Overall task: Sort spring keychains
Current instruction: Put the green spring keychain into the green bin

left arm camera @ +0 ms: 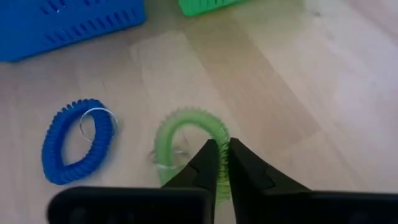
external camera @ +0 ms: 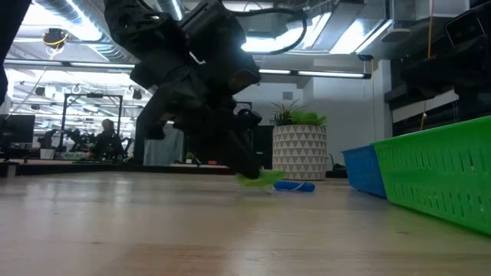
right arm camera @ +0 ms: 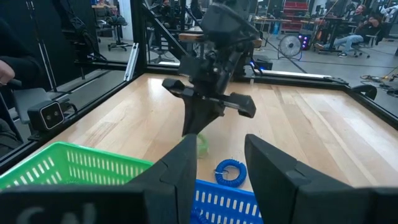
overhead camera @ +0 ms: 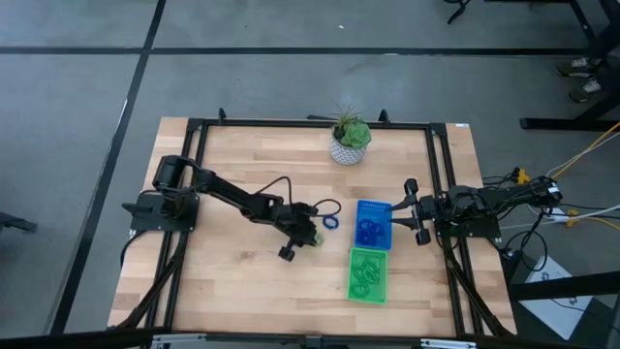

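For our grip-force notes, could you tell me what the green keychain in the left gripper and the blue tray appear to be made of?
Green spring keychain, pinched by the left gripper: probably translucent, glossy plastic, tightly coiled, with a thin metal-looking ring. Blue tray: likely rigid moulded plastic, matte, with slotted walls.

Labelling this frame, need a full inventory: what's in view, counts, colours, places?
green keychain: one, light green, on the table left of the trays, pinched in the left jaws
blue keychain: one, blue, loose on the table beside the green one
blue tray: one, blue keychains inside, count unclear
green tray: one, green keychains inside, count unclear
potted plant: one, green in white pot, table's far edge
left gripper: shut on green keychain
right gripper: jaws open, waiting by the trays
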Controlling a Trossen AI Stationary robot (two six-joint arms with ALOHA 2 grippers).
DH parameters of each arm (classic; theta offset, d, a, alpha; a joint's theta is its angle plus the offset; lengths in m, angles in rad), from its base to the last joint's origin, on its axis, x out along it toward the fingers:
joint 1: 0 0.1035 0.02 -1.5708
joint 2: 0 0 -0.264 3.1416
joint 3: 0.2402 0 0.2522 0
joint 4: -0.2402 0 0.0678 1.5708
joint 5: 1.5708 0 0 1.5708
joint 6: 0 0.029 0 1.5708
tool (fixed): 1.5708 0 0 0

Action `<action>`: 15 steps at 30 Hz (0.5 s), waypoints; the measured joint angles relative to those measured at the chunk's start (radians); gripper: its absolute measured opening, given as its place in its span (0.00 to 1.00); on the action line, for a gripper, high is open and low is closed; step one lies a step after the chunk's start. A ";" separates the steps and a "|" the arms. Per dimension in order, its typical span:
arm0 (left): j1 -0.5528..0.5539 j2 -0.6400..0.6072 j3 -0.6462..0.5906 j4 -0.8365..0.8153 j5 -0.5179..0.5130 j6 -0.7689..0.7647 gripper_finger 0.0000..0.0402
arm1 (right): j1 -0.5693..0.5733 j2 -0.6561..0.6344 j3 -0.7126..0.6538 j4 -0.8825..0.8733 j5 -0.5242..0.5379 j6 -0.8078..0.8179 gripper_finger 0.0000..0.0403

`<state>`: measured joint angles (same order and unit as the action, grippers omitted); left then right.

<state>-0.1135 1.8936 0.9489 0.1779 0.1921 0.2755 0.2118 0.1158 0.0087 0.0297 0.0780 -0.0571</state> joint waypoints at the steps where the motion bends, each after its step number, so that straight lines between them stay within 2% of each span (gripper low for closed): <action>1: 0.000 -0.001 -0.001 0.013 0.001 -0.004 0.03 | 0.000 0.000 0.000 0.000 0.000 0.000 0.34; 6: -0.002 -0.004 -0.001 0.119 0.021 -0.029 0.04 | 0.000 0.000 0.000 0.000 0.000 0.000 0.34; 11: -0.001 -0.004 -0.001 0.222 0.129 -0.046 0.03 | 0.000 0.000 0.000 0.000 0.000 0.000 0.34; 15: -0.002 -0.005 0.000 0.276 0.147 -0.056 0.02 | 0.000 0.000 0.000 0.000 0.000 0.000 0.34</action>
<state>-0.1150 1.8891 0.9486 0.4541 0.3389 0.2194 0.2119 0.1158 0.0090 0.0299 0.0780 -0.0571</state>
